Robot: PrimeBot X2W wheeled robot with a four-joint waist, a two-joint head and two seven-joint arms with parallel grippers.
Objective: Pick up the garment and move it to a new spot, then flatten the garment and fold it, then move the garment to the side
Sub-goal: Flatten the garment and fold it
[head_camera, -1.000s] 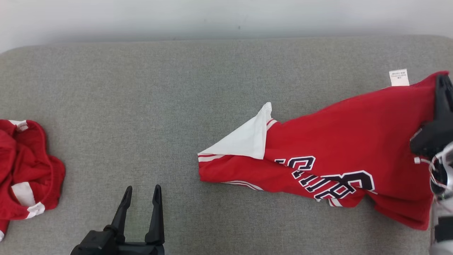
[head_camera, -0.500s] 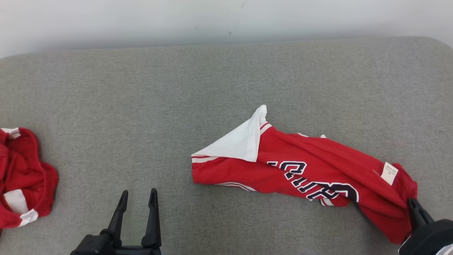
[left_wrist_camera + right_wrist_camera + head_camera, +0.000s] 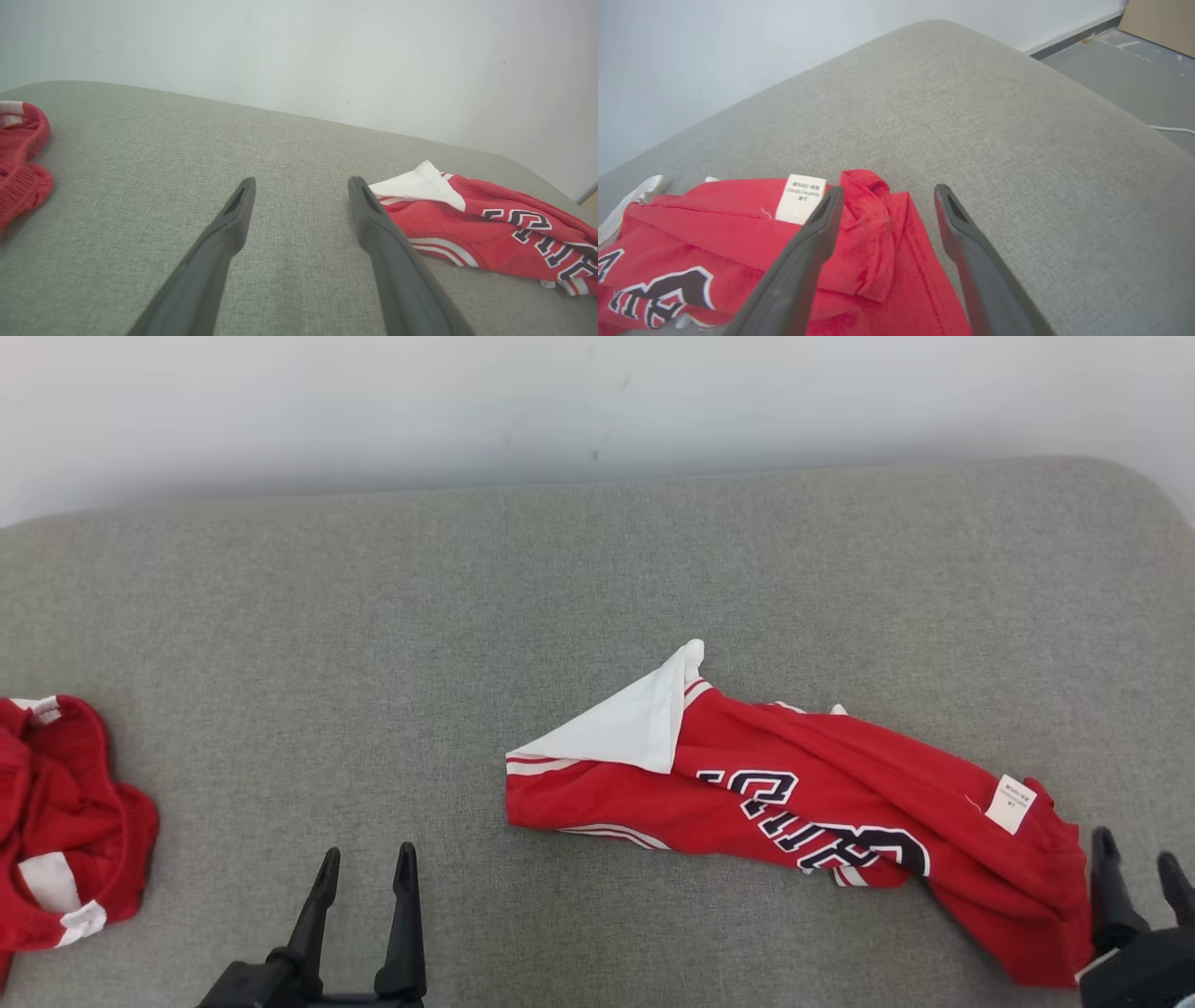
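Head view: the red garment point(image 3: 822, 784) lies crumpled in a long strip on the grey cushion point(image 3: 373, 616), right of middle. Its left corner is turned back to show the white lining point(image 3: 621, 728), and its care label point(image 3: 1010, 803) sits near the right end. My right gripper point(image 3: 1136, 849) is just beside that end, fingers spread apart, nothing clamped; in the right wrist view the bunched hem lies under them, touching or not I cannot tell. My left gripper point(image 3: 367, 854) hovers well apart to the left, fingers wide, holding nothing. Another red heap point(image 3: 65, 821) sits at the far left edge. I judge the placing done and flattening next: I should pinch one layer at the hem, not the whole bunch, bring my left to the striped end, and pull outward low and evenly so the turned corner rolls open.
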